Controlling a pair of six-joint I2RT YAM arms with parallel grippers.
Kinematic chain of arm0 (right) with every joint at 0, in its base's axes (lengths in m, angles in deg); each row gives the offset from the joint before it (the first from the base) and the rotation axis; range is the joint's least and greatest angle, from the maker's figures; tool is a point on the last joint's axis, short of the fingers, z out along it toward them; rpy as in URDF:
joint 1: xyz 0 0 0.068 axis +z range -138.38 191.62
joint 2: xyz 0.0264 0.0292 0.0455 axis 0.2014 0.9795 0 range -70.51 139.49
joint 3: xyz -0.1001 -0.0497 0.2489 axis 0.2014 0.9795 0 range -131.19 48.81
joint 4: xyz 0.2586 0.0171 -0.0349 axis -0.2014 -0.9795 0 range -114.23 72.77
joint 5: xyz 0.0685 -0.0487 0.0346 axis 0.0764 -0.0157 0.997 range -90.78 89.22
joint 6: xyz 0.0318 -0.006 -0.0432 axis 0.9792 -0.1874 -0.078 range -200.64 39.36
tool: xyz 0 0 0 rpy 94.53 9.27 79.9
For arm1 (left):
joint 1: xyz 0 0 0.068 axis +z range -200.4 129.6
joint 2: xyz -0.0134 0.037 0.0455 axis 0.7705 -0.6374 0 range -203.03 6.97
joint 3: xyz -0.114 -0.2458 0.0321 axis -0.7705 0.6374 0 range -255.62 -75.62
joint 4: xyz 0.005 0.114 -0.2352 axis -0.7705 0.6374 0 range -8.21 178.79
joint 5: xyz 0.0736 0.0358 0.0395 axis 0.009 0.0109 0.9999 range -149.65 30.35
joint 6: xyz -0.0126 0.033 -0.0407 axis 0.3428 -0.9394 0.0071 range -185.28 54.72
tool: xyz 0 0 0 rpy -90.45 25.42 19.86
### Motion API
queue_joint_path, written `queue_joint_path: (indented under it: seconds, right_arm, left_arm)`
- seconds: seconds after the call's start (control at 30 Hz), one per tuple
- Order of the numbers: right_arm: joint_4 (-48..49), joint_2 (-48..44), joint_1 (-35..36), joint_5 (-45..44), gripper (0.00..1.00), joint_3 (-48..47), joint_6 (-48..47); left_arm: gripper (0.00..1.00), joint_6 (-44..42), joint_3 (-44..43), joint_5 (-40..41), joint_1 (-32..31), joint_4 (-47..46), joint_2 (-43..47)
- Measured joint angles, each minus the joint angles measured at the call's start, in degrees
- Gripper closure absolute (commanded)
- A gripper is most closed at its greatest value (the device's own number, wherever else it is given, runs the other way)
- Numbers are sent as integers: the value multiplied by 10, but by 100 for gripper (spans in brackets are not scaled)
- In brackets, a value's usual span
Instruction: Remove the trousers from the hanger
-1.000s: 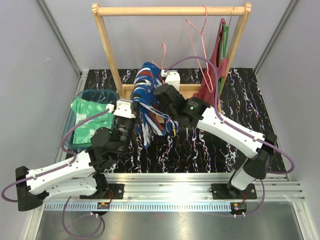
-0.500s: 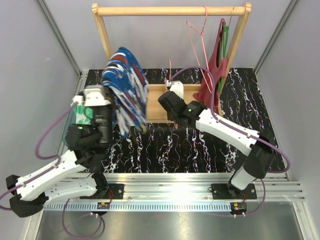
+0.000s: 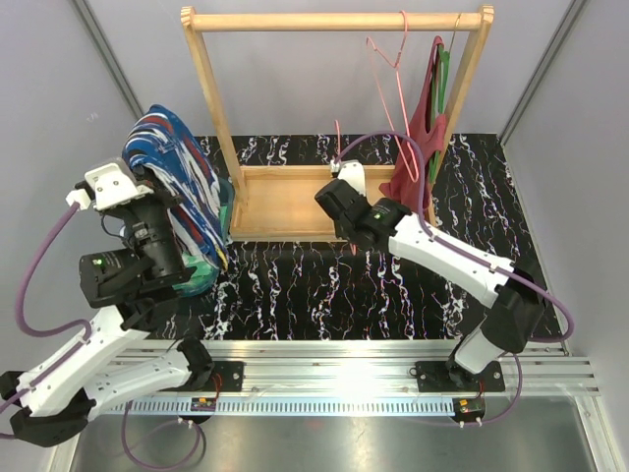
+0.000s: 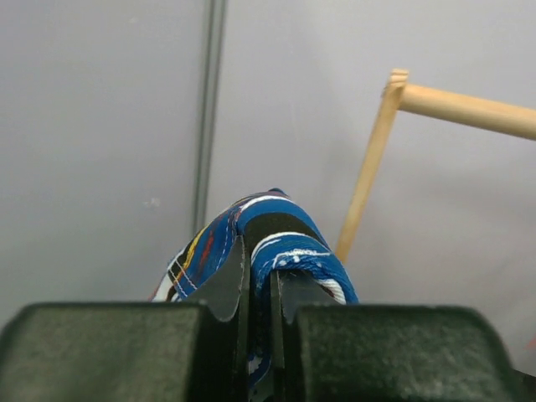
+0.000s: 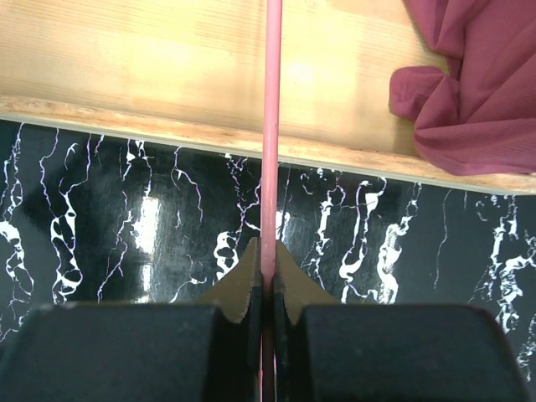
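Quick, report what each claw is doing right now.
Left claw: closed, holding the blue patterned trousers.
Right claw: closed, holding the pink hanger.

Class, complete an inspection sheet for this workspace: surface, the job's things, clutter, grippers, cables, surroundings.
Surface: black marbled mat, with the wooden rack standing on it.
Job's things: dark blue trousers lifted clear at the left, away from the rack; pink hanger bare, over the rack's base.
Clutter: dark red garment hanging at the rack's right end; spare pink hanger on the top rail.
Grippers: left gripper shut on the dark blue trousers; right gripper shut on the pink hanger.
Cables: purple cables looping along both arms.
Surroundings: grey walls.
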Motion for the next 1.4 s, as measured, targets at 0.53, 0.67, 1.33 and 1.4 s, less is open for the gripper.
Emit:
queue_joint_path:
  seconds: [0.53,0.67,1.33,1.4]
  right_arm:
    - [-6,-52,0,0,100,-4,-35]
    - [-2,-67,0,5,100,-4,-43]
    - [48,-145,0,20,100,15,-69]
    - [47,-145,0,20,100,15,-70]
  left_arm:
    - [100,168,-40,10,434,384,-83]
    - [100,139,-27,21,450,395,-117]
    - [100,274,-123,-86,429,560,-562]
    - [100,303,-123,-126,431,574,-559]
